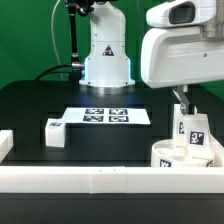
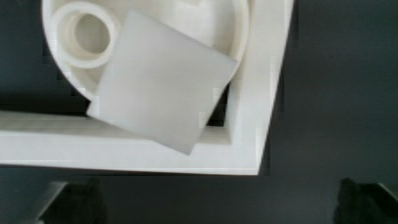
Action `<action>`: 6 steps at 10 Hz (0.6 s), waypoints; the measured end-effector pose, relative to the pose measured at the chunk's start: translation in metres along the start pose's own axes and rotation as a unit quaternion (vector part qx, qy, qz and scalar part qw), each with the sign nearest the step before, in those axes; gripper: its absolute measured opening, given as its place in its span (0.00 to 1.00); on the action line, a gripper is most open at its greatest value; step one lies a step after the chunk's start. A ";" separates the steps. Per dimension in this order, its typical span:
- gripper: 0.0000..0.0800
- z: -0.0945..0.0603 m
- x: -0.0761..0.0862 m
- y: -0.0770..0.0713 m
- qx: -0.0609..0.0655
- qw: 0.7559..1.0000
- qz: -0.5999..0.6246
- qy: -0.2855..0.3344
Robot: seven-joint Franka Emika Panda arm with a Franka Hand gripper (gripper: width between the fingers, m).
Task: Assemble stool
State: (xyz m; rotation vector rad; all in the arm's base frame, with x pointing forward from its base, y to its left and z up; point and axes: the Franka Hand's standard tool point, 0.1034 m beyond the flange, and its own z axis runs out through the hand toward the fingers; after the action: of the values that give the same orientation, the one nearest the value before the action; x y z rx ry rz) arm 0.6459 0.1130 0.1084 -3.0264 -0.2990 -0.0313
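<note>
The round white seat disc [image 1: 178,158] lies in the corner of the white rail wall [image 1: 100,181] at the exterior view's right. A tagged white leg [image 1: 190,129] stands upright on it. My gripper [image 1: 184,101] hangs just above that leg, open and holding nothing. The wrist view looks straight down on the leg's flat top [image 2: 164,84], the seat disc [image 2: 80,40] and the wall corner [image 2: 178,150]. The dark fingertips [image 2: 79,200] stand wide apart, and the gripper [image 2: 222,206] has nothing in it. Another leg [image 1: 55,132] lies loose at the exterior view's left.
The marker board [image 1: 108,116] lies flat on the black table in front of the robot base [image 1: 106,60]. A short piece of white wall [image 1: 5,145] sits at the left edge. The rail wall runs along the whole front.
</note>
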 end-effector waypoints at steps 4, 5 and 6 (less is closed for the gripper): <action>0.81 0.015 -0.004 -0.007 -0.024 0.966 -0.255 0.014; 0.81 0.015 -0.005 -0.005 -0.027 0.958 -0.285 0.012; 0.81 0.015 -0.005 -0.003 -0.029 0.951 -0.307 0.010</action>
State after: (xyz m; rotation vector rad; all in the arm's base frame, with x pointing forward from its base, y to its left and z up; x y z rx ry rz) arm 0.6407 0.1163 0.0938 -2.8481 -1.2375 -0.1187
